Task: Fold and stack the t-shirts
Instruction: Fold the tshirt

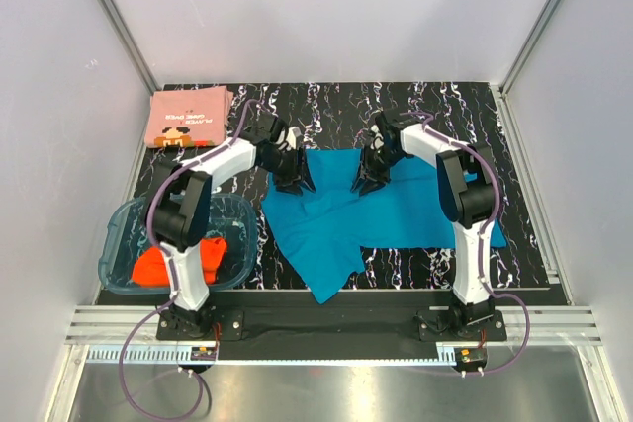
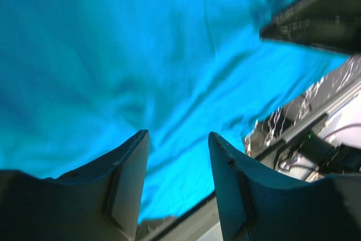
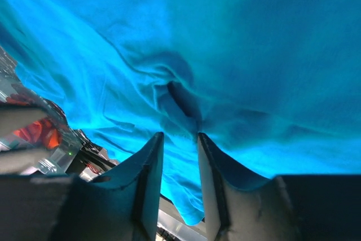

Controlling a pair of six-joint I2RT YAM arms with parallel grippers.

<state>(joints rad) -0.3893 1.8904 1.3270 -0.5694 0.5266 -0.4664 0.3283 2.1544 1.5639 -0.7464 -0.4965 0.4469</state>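
Observation:
The teal-blue t-shirt (image 1: 366,219) lies crumpled and partly spread on the middle of the table. My left gripper (image 1: 297,183) is open just above its back left part, and teal cloth (image 2: 141,55) fills the left wrist view beyond the open tips (image 2: 177,136). My right gripper (image 1: 368,185) hangs over the shirt's back middle, jaws a little apart with nothing between them (image 3: 180,136), above a fold in the cloth (image 3: 180,97). The salmon-pink printed shirt (image 1: 188,118) lies folded at the back left. The orange-red shirt (image 1: 163,264) sits bunched in the tub.
The clear blue-tinted plastic tub (image 1: 124,224) stands at the front left beside the left arm's base. The table has a black marbled mat (image 1: 445,116). White walls close in the back and both sides. The right gripper's dark body (image 2: 316,18) shows in the left wrist view.

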